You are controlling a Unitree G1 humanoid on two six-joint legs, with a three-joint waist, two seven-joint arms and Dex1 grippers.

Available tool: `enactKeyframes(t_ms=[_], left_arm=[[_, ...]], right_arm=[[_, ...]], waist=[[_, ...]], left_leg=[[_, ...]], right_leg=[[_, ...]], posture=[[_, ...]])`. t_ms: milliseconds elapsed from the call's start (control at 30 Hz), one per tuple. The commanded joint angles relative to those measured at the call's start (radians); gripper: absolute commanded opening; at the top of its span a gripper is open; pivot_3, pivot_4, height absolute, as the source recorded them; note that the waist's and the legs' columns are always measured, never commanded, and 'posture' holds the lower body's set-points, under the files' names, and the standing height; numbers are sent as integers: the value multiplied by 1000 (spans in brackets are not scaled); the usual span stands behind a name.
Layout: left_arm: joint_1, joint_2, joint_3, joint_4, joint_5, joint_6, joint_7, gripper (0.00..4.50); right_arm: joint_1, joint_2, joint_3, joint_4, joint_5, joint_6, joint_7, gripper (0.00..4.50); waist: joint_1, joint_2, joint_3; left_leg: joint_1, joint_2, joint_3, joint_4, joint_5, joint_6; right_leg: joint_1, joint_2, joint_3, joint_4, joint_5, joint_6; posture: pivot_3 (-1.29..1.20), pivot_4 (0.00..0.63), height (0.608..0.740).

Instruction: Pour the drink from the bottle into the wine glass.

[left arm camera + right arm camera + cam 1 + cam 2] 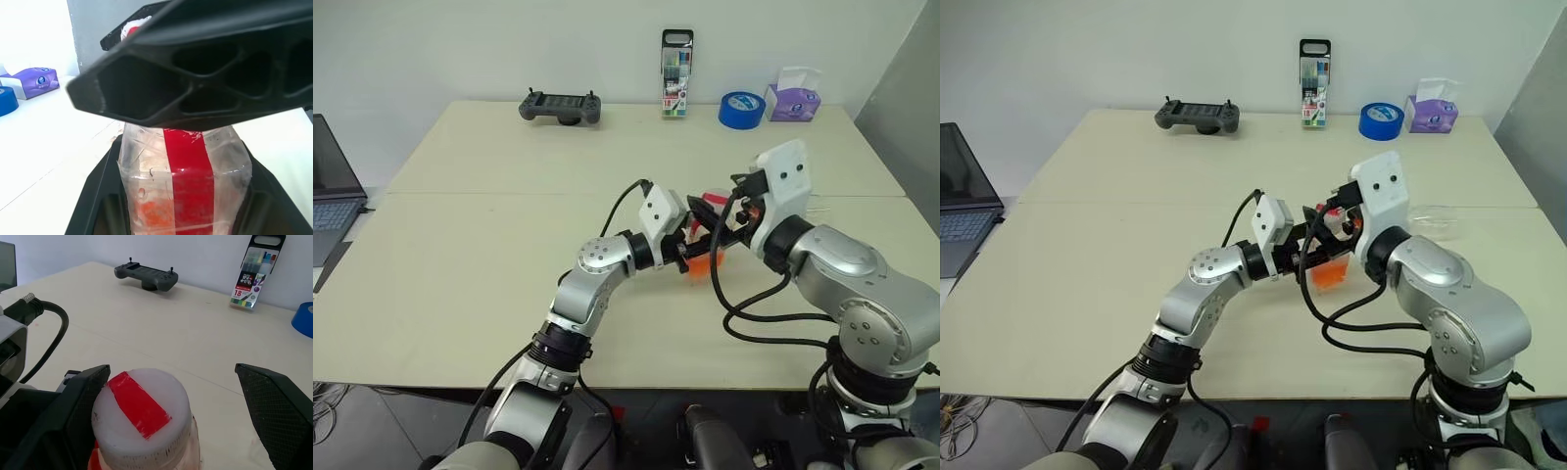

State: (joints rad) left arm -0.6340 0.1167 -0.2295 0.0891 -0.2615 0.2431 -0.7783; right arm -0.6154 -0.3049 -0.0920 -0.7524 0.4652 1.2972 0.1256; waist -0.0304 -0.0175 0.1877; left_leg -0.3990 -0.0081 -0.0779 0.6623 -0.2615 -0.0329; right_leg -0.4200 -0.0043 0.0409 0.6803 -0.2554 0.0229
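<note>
Head views: bottle (705, 257) held above the desk (489, 245) by my left gripper (690, 250), jaws clamped on its body; wine glass (1433, 221) lies nearby. Left wrist: drink (156, 213) sits low. Right wrist: my right gripper (181, 416) jaws gape astride the cap (142, 416); off-centre closure could twist the bottle loose and spill.

Head pair overhead; wrist cameras close.
</note>
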Motion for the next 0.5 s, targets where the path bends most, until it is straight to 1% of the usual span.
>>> enactKeyframes(t_ms=[33,333,433,500], left_arm=[[-28,-1,14,-30,-2,-38,-5,1831],[-26,1,21,-31,-5,-38,8,1822],[-23,4,20,-36,-5,-36,9,1821],[-23,5,20,-37,-5,-35,9,1821]], right_arm=[[7,-14,-17,-44,14,1,14,4353],[40,-42,-28,-78,55,8,54,4353],[38,-37,-34,-95,82,8,73,4353],[21,-27,-25,-89,78,7,57,4353]], waist=[[0,0,0],[0,0,0],[0,0,0],[0,0,0]], left_leg=[[0,0,0,0,0,0],[0,0,0,0,0,0],[0,0,0,0,0,0],[0,0,0,0,0,0]], right_leg=[[0,0,0,0,0,0],[0,0,0,0,0,0],[0,0,0,0,0,0],[0,0,0,0,0,0]], posture=[[0,150,740],[0,150,740],[0,150,740],[0,150,740]])
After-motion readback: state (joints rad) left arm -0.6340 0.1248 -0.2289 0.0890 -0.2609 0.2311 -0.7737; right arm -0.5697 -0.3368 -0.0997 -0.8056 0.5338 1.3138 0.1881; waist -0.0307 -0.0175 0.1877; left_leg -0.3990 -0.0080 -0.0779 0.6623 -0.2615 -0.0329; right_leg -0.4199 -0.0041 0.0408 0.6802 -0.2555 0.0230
